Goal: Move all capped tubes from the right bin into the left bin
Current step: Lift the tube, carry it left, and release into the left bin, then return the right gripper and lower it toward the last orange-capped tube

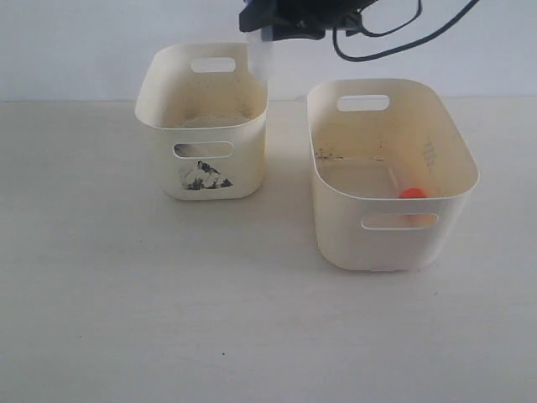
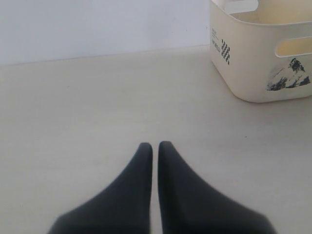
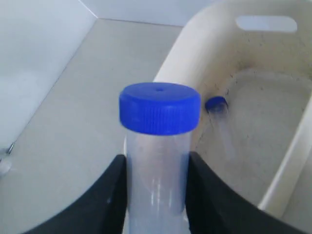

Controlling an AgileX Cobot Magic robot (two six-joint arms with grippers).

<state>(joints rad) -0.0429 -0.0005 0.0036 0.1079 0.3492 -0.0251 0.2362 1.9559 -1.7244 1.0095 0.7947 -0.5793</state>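
Observation:
My right gripper (image 3: 156, 163) is shut on a blue-capped clear tube (image 3: 159, 141), cap pointing away from the wrist. In the exterior view this gripper (image 1: 267, 32) hangs at the top, with the tube (image 1: 260, 57) dangling over the back right rim of the left bin (image 1: 201, 180), the stickered one. A second blue-capped tube (image 3: 216, 105) lies inside that bin (image 3: 185, 58). An orange-red capped tube (image 1: 411, 194) rests in the right bin (image 1: 390, 243). My left gripper (image 2: 152, 145) is shut on nothing, low over bare table beside the left bin (image 2: 253, 73).
The two bins stand side by side on a pale table (image 1: 126, 319), with a narrow gap between them. A white wall (image 1: 84, 42) runs behind. Black cables (image 1: 394, 29) loop at the top near the right arm.

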